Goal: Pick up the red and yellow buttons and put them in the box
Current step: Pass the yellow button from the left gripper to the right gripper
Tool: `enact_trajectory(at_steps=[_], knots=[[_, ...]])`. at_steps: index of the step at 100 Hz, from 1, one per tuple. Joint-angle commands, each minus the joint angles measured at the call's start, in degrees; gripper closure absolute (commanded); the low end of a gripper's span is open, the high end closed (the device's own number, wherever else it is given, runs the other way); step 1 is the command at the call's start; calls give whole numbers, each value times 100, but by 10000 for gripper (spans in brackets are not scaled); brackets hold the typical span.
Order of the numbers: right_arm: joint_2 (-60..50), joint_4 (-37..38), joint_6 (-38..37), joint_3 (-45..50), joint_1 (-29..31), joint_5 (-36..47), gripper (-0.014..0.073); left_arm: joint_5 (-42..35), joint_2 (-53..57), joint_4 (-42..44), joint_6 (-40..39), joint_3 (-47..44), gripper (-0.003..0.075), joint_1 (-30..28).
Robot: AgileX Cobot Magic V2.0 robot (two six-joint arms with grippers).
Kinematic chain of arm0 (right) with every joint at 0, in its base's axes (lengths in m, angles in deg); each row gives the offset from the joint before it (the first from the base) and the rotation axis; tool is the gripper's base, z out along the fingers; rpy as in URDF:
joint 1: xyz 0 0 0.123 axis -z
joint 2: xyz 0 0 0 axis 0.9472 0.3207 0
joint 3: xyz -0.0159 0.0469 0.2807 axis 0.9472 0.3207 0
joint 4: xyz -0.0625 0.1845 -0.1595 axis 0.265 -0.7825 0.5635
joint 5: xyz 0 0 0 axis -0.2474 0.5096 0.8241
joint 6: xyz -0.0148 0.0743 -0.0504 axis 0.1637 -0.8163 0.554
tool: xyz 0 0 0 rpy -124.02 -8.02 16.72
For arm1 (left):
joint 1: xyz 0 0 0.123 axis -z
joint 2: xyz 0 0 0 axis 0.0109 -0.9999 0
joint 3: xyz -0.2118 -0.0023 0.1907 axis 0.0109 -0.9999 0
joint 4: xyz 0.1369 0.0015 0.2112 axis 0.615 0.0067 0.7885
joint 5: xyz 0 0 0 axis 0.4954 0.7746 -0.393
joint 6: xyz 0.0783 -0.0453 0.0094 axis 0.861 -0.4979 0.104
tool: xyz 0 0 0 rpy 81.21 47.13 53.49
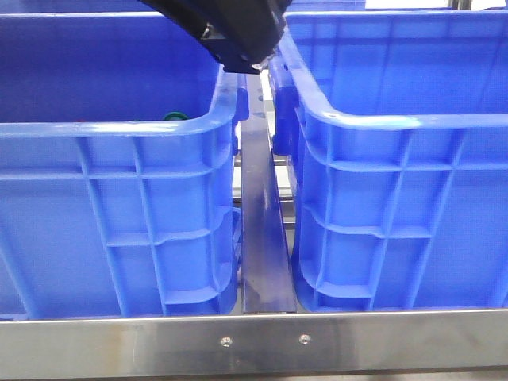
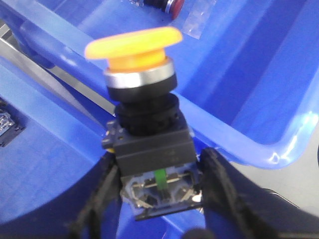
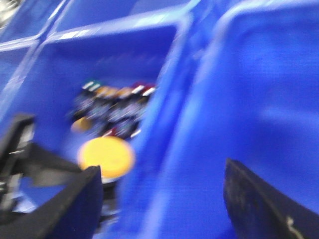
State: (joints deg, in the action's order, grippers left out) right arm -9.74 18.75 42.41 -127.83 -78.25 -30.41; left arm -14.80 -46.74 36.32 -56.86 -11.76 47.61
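Steel framing runs along the near edge of the counter in the front view, and on it stand 2 look-alike blue crates with a narrow metal strip between them. Starting at the left, the left crate shows only a sliver of a green button over its rim; its floor is hidden from this camera. Above the gap between the crates hangs a dark arm, and I cannot tell from this view alone which arm it is or what it carries. The left wrist view supplies that: the left gripper has its jaws closed on the grey contact block of the yellow button, held upright above a crate rim, so by my reading this button is in transit and not yet set down. Beyond it in that view, inside the box, lies the red button, cut by the picture's edge, which suggests half the job is done. The right crate in the front view hides its contents as well. The blurred right wrist view shows the right gripper with jaws wide apart and nothing between them, looking down at a cluster of spare buttons in a crate, with a yellow cap in front; which crate that is I cannot tell.
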Motion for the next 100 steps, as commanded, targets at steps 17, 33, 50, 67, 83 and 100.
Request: enact_trajectory(at_steps=[17,33,50,67,83,100], knots=[[897,-758,-547,-917,15,-1649,63,-388,210,-64,16,153,588,44],[1323,-891,-547,-1071,-104,-1901,64,-399,210,-64,16,153,588,44],[1433,-922,-542,-1202,-320,-1742,64,-399,210,-64,16,153,588,44],[1489,-956,-542,-1288,-422,-1496,85,-399,210,-64,16,153,588,44],[1589,-1044,-542,-1295,-444,-1541,255,-399,210,-64,16,153,587,44],[1612,-1100,-542,-1295,-444,-1581,348,-399,210,-64,31,153,530,44]])
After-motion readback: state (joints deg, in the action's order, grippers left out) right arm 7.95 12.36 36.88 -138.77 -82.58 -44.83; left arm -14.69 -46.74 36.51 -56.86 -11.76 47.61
